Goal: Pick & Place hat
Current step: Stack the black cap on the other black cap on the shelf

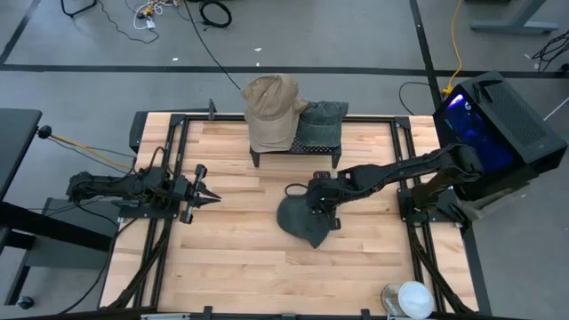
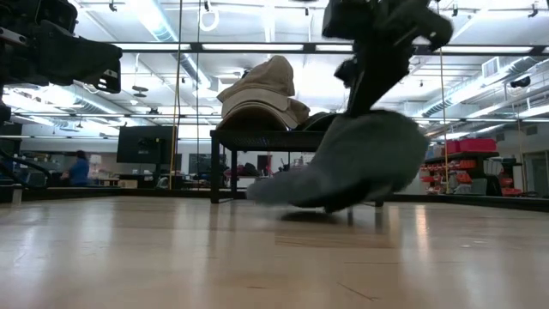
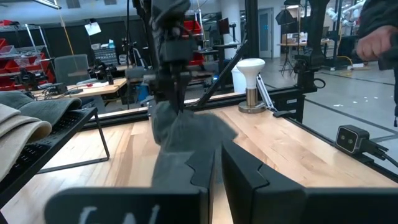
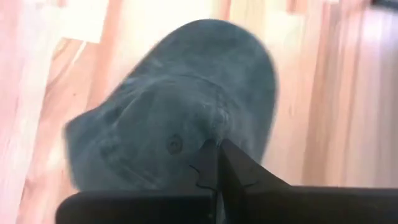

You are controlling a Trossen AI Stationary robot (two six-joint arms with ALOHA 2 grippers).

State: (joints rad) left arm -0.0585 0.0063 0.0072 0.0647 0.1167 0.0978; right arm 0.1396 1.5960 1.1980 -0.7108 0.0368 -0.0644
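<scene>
A grey hat (image 1: pixel 300 222) (image 2: pixel 343 163) is at the middle of the table, with my right gripper (image 4: pixel 216 149) shut on its crown. The arm reaches in from the right and the fingers slant down. My left gripper (image 1: pixel 210 196) waits at the table's left side, level, shut and holding nothing; its wrist view looks across at the grey hat (image 3: pixel 180 134). At the far edge a black rack (image 1: pixel 293 153) carries a tan hat (image 1: pixel 271 105) and a dark grey hat (image 1: pixel 322 120). My right gripper pinches a fold of the crown's cloth (image 4: pixel 202 134) between its two fingers, beside the top button (image 4: pixel 175 145). The fingers come from above, slanting down from the table's right. The hat hangs tilted below them, brim end (image 2: pixel 262 190) lowest; whether it clears the table I cannot tell.
A white lamp-like stand (image 1: pixel 413 298) (image 3: pixel 250 78) sits at the near right corner. A dark box with a blue light (image 1: pixel 484 124) stands beyond the right edge. A person's hand (image 3: pixel 373 40) shows in the room past the table. Bare wood lies around the hat.
</scene>
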